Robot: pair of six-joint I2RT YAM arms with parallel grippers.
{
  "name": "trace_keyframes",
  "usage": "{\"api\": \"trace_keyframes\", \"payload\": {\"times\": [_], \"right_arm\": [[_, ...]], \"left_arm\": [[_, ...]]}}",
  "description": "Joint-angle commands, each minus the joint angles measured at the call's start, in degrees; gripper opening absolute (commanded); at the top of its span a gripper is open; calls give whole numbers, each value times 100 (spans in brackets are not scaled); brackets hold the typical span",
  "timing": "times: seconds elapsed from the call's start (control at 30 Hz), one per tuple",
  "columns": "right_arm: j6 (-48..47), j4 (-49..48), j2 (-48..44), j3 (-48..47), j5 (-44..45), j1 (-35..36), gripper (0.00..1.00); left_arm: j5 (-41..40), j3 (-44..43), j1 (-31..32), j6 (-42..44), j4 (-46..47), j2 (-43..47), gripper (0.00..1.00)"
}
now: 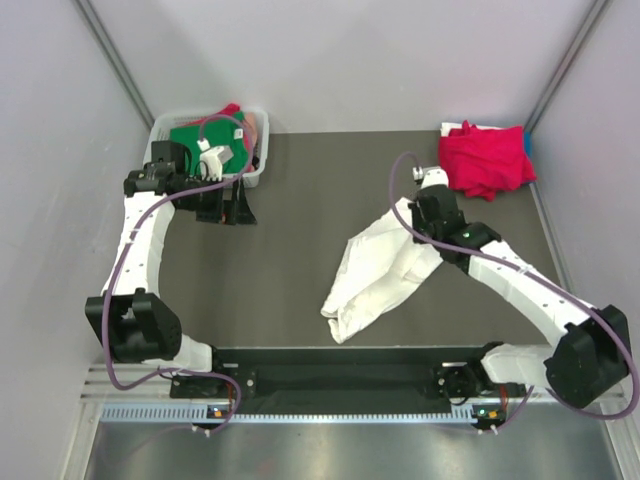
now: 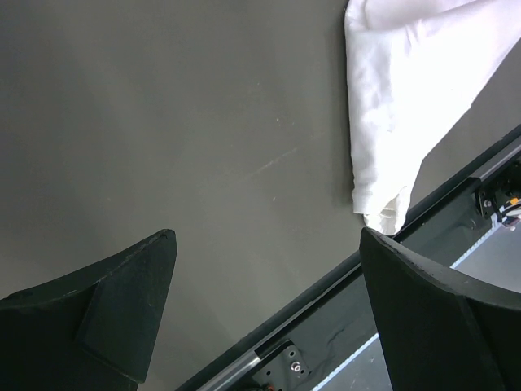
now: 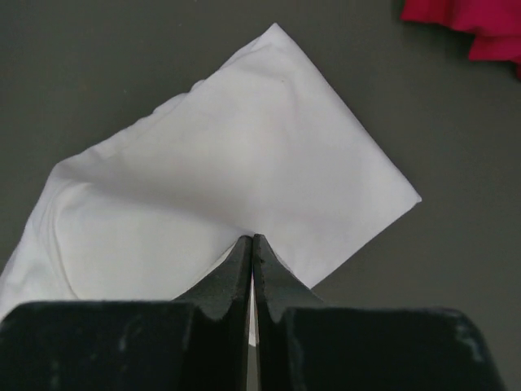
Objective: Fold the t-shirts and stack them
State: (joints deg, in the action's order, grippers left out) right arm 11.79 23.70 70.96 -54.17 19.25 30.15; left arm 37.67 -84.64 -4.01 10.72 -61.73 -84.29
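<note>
At the far left corner of the table (image 1: 300, 200), the left arm (image 1: 140, 240) and its cable (image 1: 215, 125) cover much of the basket (image 1: 258, 122). The green t-shirt (image 1: 188, 135) inside shows only in part, and a red t-shirt (image 1: 232, 110) behind it is a sliver. From above, the right gripper (image 1: 420, 212) hides the upper end of the white t-shirt (image 1: 385, 270). Its wrist camera seems to show cloth pinched between the closed fingers. At the far right corner, the crimson t-shirts (image 1: 485, 155) lie heaped, their number unclear, beside a blue object (image 1: 527, 143) too small to identify.
</note>
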Motion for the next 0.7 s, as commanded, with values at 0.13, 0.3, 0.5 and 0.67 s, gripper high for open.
{"api": "trace_keyframes", "payload": {"times": [0.13,0.3,0.5,0.67], "right_arm": [[113,204,866,-418,62,973,76],[508,134,1271,-497,-44,1941,100],[675,432,1526,-954,-474,2758,100],[816,574,1842,-1385,-588,3470,100]], "left_arm": [[65,123,14,79,56,194,98],[12,158,14,123,21,255,98],[-242,307,6,141,152,291,98],[-111,466,-73,18,267,176,98]]}}
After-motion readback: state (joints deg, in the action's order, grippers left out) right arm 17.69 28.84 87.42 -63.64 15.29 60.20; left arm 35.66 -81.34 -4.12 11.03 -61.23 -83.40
